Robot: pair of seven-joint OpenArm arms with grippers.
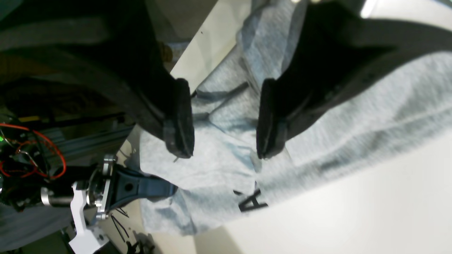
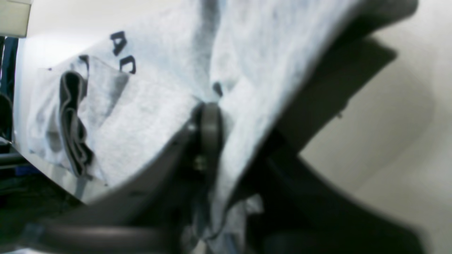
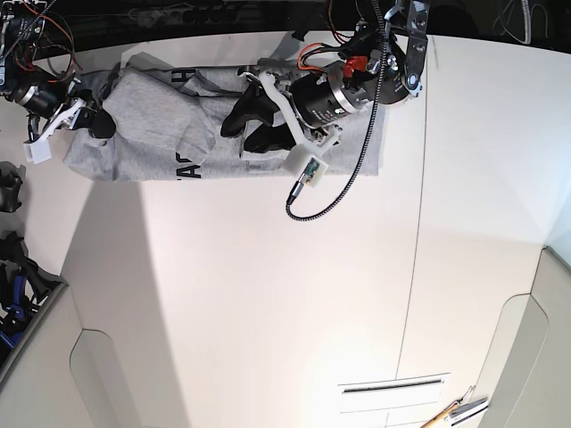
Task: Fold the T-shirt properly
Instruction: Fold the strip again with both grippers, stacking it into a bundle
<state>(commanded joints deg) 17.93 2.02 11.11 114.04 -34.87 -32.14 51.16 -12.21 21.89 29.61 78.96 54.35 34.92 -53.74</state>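
T-shirt (image 2: 155,116): grey fabric, bunched, draped over the gripper
Lettering (image 2: 123,53): dark block letters at upper left
Right gripper (image 2: 209,123): jaws closed, pinching a fold
Table (image 2: 395,123): pale surface, right side

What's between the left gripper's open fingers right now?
Only T-shirt fabric lying below the gap; the left gripper pinches nothing, as its wrist view shows.

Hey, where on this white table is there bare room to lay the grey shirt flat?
Free: the broad white table below the light heather-grey cotton T-shirt, down to its near edge. Crowded: the top strip, where the left gripper hovers open and the right gripper pinches fabric.
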